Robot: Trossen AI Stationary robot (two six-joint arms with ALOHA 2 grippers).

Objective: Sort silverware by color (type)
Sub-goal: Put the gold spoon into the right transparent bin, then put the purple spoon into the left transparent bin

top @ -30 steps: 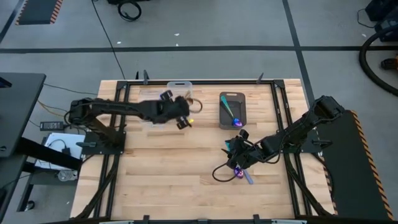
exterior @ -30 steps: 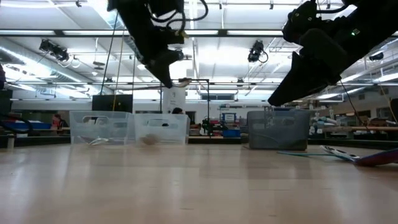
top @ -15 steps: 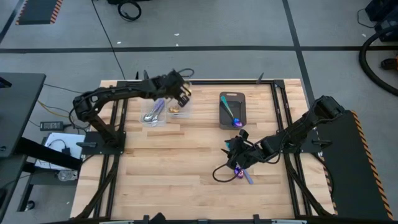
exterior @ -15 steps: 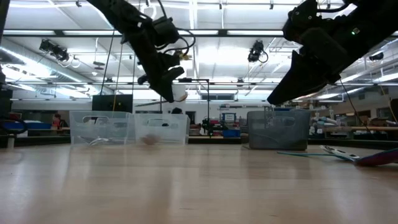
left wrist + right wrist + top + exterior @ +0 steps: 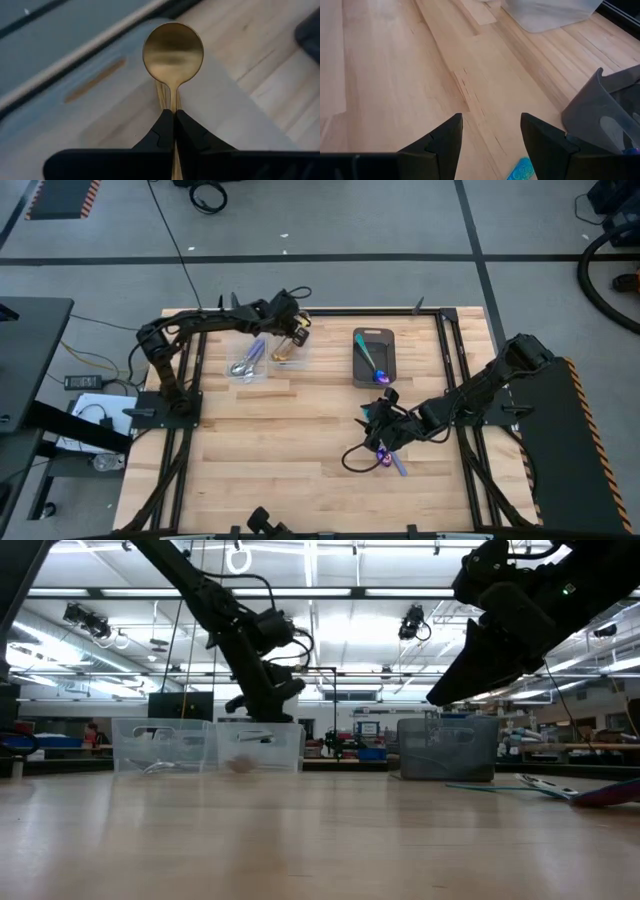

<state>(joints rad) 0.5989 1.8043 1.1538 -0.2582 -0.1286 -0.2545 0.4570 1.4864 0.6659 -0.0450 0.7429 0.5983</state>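
Left gripper (image 5: pixel 174 125), fingers pressed together on the handle of a gold spoon (image 5: pixel 173 50); the left wrist view alone shows this grip, with the round bowl pointing away over a clear bin (image 5: pixel 235 110) whose floor already holds a second gold piece (image 5: pixel 95 80), only faintly visible through the plastic. In the high view the same gripper (image 5: pixel 296 332) sits above the clear bins at the worktop's far edge, and the held spoon is too small to make out there.

The high view also shows a silver spoon with a lavender handle (image 5: pixel 247 359) in the neighbouring clear bin, and a gold spoon (image 5: pixel 281 355) lying in the bin beneath the left gripper. The low view shows both clear bins (image 5: pixel 208 745) side by side, their contents only as pale smudges.

Right gripper (image 5: pixel 490 145), fingers apart and holding nothing, hangs just above the bare worktop (image 5: pixel 395 75); in its wrist view a teal handle tip (image 5: pixel 520 169) is cut off at the frame edge between the fingers. The high view places this gripper (image 5: pixel 383 442) directly over an iridescent spoon (image 5: pixel 390 461) on the worktop's near half, partly hidden by the arm. The dark grey bin (image 5: pixel 374 357) behind it holds another iridescent spoon with a teal handle (image 5: pixel 372 365).

No writing or labels are legible in any view
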